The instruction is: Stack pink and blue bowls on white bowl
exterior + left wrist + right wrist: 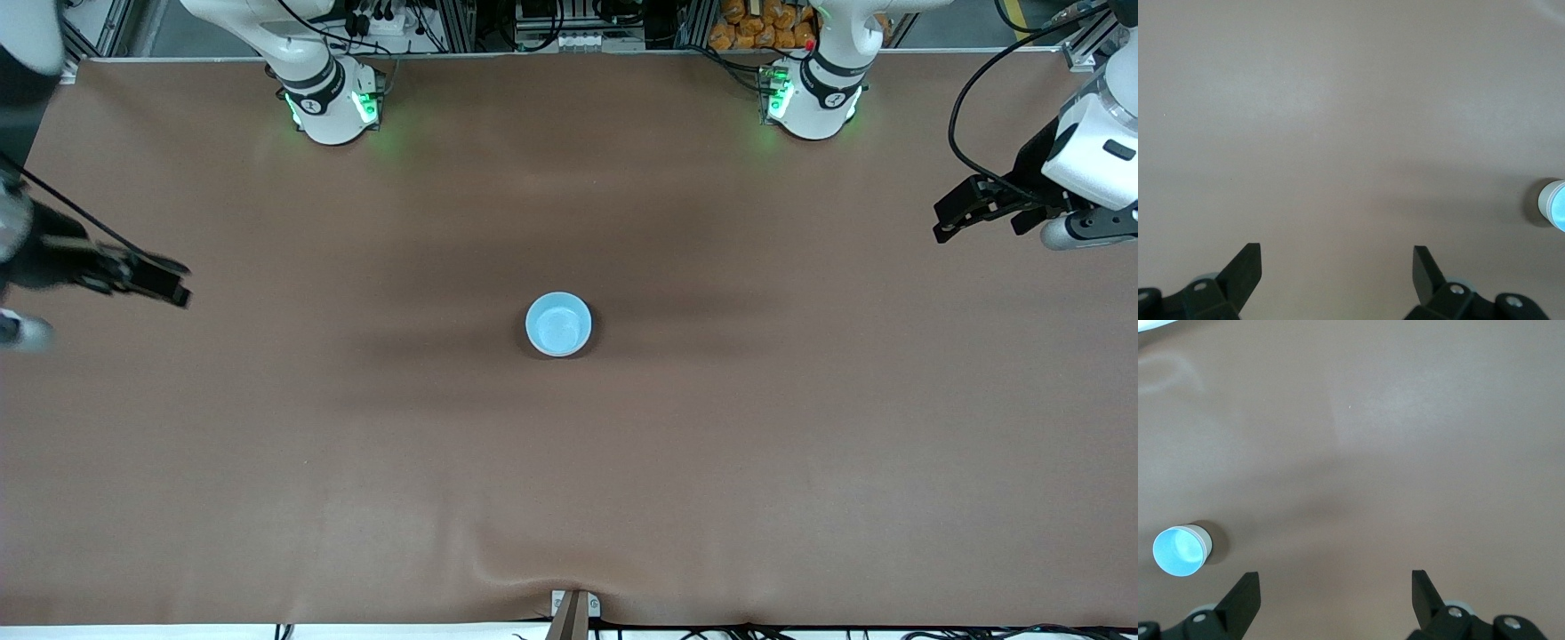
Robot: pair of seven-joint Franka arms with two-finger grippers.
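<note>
**Bowls nested at table centre, both arms drawn back and empty**

Front view. I find a single stack (558, 324) at the middle of the table (569, 462). Only the blue bowl (558, 322) shows from above; I judge it to be the top of the stack, with the others hidden beneath. That placement fits a finished job, though I cannot confirm a pink bowl from here. The left gripper (965, 213) hangs over the table top at about three o'clock from the stack, the right gripper (164, 280) at about nine o'clock. Both are well apart from the stack and carry nothing. I read this as a parked posture: arms clear so the stack stands undisturbed.

Left wrist view. The left gripper (1337, 270) has its fingers (1245, 267) spread wide over bare cloth. The stack (1553, 205) sits at the frame's three o'clock edge, its outer wall pale off-white with a blue rim inside. That supports the white bowl (1543, 200) as the base.

Right wrist view. The right gripper (1335, 590) is likewise spread wide and empty. The stack (1181, 550) lies at about eight o'clock, blue inside and a pale wall (1203, 537) outside.

Surface and room. The table carries a brown cloth, smooth but with a slight pucker at six o'clock by a small clamp (573, 609). At twelve o'clock stand the arm bases with green lights, cabling, framing and a heap of orange items (765, 25).
</note>
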